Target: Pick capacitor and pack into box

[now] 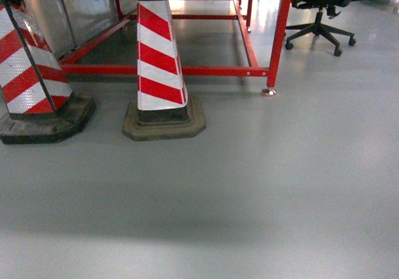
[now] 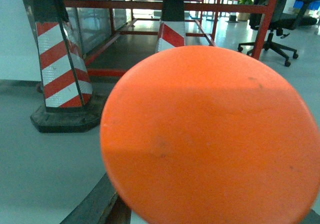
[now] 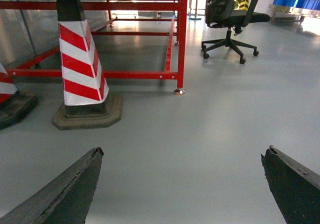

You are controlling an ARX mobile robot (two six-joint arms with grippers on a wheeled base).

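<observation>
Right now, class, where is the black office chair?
The office chair stands at the top right of the head view, on the grey floor just right of the red metal frame's corner leg, well beyond the striped cones.

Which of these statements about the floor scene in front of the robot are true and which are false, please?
1. Two red-and-white striped cones stand on the grey floor. True.
2. The pink box with the white lid is in view. False: no box or capacitor appears in any view.
3. The right gripper has its fingers spread apart. True.
4. A black office chair stands right of the red frame. True.
5. A blue disc fills the left wrist view. False: the disc is orange.
</observation>
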